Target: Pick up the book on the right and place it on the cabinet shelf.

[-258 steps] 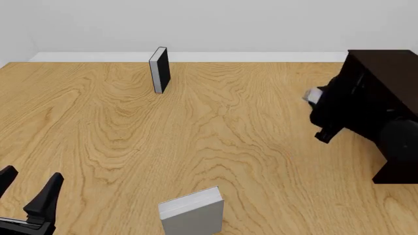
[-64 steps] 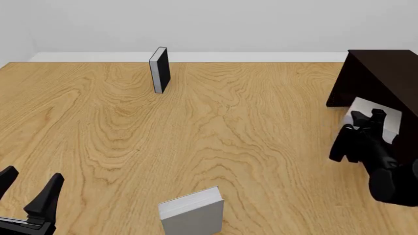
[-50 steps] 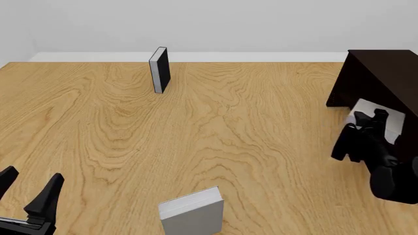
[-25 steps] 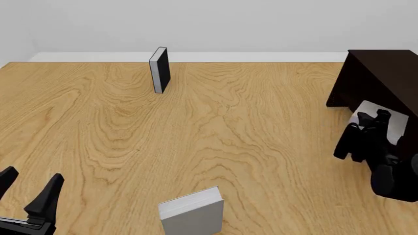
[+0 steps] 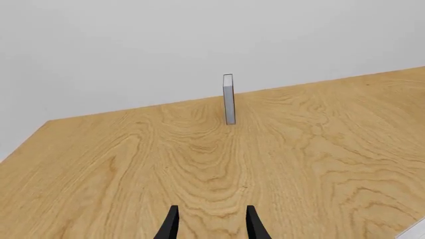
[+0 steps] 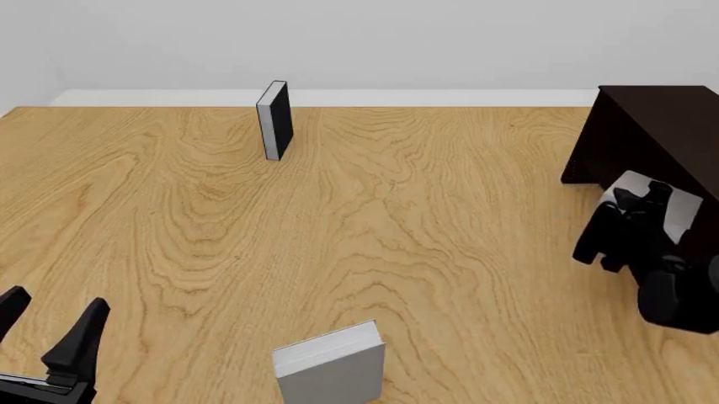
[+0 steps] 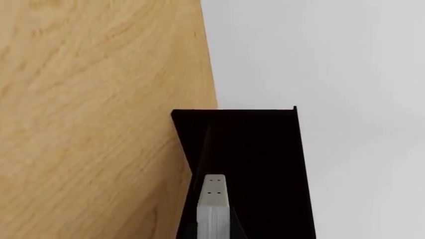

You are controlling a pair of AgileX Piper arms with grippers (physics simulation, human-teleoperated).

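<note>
Starting with the front view: the book (image 6: 647, 200) is held clamped in the right gripper (image 6: 636, 220) at the cabinet (image 6: 652, 126) opening; the left gripper (image 6: 50, 335) is seen spread and empty, well apart. Right wrist view: the book's long axis is pointed straight ahead into the cabinet shelf (image 7: 265, 169).

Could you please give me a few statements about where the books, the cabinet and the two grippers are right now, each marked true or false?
1. The right gripper holds the book at the opening of the cabinet. True.
2. The left gripper is closed on a book. False: it is open and holds nothing.
3. The black-covered book stands upright at the far side of the table. True.
4. The darker-grey book lies inside the cabinet. False: it stands on the table at the near edge.
5. The cabinet is at the table's left side. False: it is on the right.
</note>
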